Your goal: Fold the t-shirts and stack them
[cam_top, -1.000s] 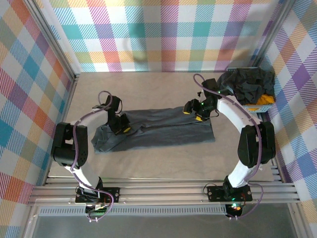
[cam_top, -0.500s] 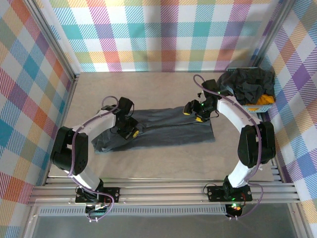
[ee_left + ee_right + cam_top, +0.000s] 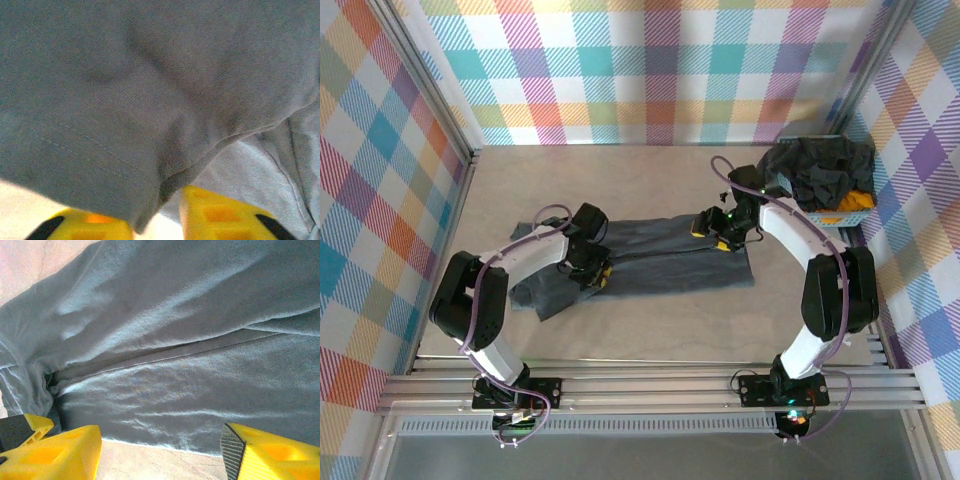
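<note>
Cloth is what you are working with, so expect it to be light, limp and shapeless: it will sag from any single pinch and slide easily over the table. Take it at a hem or a corner, two layers together, and not by the middle. From the top camera you see one dark grey t-shirt lying flat as a long band across the table, between the arms. The left gripper sits on its rumpled left end and the right gripper hangs over its right part. At the far right stands one light blue basket holding a heap of dark shirts, too tangled to count, and one orange-yellow shirt showing at its near side. In the left wrist view the grey t-shirt drapes over the lens. A stitched hem droops into the left gripper, whose yellow fingers stand a little apart with light showing beside the cloth. You should read that as loose on the cloth, not pinching it. In the right wrist view the t-shirt lies smooth with a lengthwise crease. The right gripper is spread wide above its near edge, nothing between its fingers. Your count: two grippers, one shirt laid out, one basket.
</note>
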Robot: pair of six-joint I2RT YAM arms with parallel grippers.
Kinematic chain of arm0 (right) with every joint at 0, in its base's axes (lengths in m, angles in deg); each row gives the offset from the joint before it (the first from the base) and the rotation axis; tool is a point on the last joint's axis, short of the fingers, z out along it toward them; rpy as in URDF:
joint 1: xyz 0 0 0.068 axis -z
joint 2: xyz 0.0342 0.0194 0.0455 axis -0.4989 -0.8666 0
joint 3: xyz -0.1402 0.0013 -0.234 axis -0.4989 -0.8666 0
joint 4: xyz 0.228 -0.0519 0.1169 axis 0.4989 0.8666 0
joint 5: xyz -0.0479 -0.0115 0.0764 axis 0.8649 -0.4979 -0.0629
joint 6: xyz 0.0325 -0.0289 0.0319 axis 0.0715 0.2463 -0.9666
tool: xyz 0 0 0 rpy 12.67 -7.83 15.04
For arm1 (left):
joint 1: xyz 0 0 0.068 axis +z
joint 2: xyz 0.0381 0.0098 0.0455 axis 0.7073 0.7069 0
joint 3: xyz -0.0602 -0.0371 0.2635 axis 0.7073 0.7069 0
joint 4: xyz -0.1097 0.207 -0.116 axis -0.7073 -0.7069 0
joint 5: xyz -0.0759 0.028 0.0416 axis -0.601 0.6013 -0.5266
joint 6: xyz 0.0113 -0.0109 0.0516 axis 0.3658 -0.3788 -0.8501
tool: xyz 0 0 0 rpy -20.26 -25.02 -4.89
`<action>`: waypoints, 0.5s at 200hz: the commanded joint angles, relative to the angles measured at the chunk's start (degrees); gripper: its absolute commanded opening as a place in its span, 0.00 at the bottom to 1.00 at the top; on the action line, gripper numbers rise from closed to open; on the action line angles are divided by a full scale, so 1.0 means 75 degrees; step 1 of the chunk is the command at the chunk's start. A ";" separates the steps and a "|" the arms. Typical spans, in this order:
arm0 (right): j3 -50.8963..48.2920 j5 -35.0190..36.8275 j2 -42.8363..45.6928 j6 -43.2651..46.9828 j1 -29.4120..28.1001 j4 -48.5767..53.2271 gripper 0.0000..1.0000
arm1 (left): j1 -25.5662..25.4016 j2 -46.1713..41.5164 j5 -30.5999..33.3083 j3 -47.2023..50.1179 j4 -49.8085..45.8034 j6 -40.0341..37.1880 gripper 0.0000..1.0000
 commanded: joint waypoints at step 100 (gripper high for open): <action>0.0027 0.0232 -0.0856 -0.0638 0.0809 0.0222 0.57 | 0.3341 -0.1780 0.1039 0.0334 -0.1996 -0.3693 0.38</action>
